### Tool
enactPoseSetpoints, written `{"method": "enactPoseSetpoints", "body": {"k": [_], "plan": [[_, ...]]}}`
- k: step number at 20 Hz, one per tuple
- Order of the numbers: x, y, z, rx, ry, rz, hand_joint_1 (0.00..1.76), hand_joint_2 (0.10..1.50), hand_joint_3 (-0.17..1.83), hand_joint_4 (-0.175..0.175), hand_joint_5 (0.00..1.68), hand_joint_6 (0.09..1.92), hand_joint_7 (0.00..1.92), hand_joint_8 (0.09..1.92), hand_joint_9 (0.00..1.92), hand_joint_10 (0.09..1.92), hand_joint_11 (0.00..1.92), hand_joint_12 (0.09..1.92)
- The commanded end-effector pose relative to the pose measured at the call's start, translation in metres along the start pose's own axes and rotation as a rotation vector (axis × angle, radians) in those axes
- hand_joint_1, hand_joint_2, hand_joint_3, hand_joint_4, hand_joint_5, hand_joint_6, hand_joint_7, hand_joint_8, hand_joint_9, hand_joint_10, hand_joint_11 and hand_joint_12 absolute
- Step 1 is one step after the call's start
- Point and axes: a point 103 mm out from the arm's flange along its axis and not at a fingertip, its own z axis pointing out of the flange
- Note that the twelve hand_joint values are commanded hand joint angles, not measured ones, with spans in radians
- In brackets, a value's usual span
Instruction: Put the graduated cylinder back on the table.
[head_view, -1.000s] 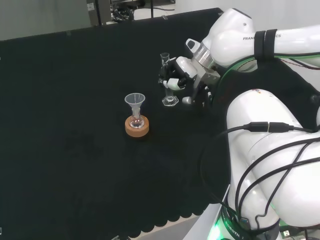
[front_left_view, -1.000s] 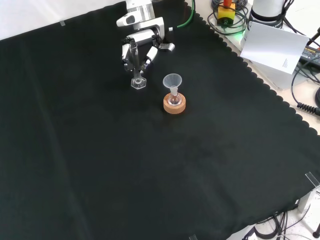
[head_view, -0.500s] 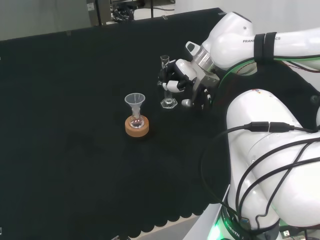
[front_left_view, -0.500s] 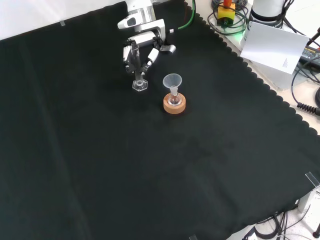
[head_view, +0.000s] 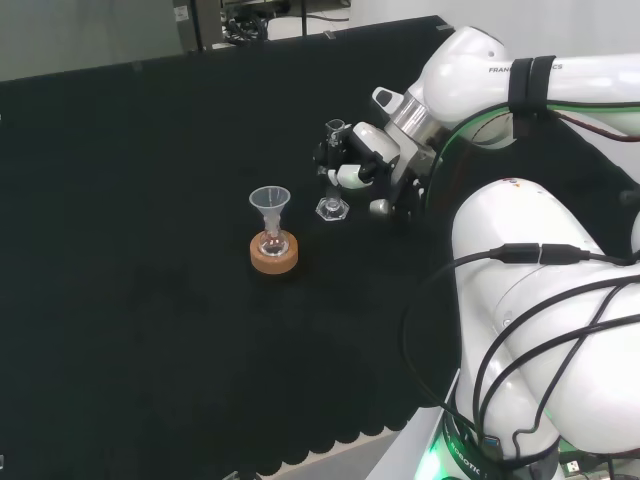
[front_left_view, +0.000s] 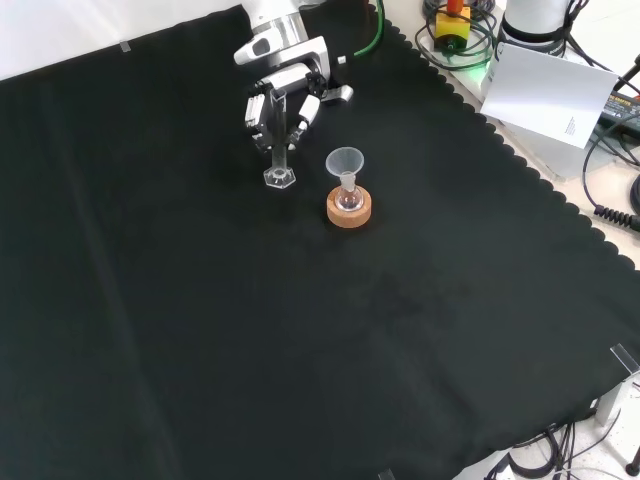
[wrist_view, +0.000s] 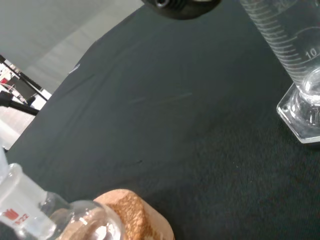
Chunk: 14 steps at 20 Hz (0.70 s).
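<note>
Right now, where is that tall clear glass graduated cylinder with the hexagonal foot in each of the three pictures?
Head view: the clear glass graduated cylinder is just right of centre, held in the black and white hand.
Front view: the cylinder is upper left of centre, below the hand.
Wrist view: the cylinder is large and close, beside the cork ring.
Shared landmark: the cork ring stand nearby.

Near the graduated cylinder (front_left_view: 279, 165) stood one obstacle — a flask topped with a funnel (front_left_view: 346, 163) on its cork ring (front_left_view: 349, 208), just to the right in the front view. Elsewhere the black cloth (front_left_view: 300, 350) lay bare — wide room toward the view's bottom and left.
</note>
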Motion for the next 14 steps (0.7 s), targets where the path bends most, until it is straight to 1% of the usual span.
{"method": "enactPoseSetpoints", "body": {"k": [1,5,8,9,11,14], "plan": [[0.005,0.0,-0.009,0.021,-0.01,0.008,1.1,1.02,-0.17,-0.06,0.87,0.66,0.75,0.63,1.17,0.09,0.85,1.03],[0.008,0.001,-0.016,0.047,-0.032,0.031,1.07,1.02,-0.17,-0.053,0.83,0.66,0.71,0.63,1.12,0.09,0.78,1.08],[0.012,0.005,-0.025,0.065,-0.04,0.048,1.03,1.01,-0.17,-0.052,0.69,0.68,0.62,0.64,1.01,0.09,0.64,1.18],[0.012,0.006,-0.029,0.079,-0.038,0.056,1.02,1.01,-0.17,-0.056,0.61,0.67,0.55,0.64,0.96,0.09,0.58,1.21],[0.013,0.009,-0.037,0.073,-0.043,0.064,0.97,0.99,-0.17,-0.07,0.43,0.56,0.34,0.66,0.81,0.09,0.42,1.28],[0.017,0.012,-0.05,0.063,-0.046,0.066,0.94,0.98,-0.17,-0.081,0.33,0.41,0.18,0.69,0.68,0.09,0.28,1.33]]}}
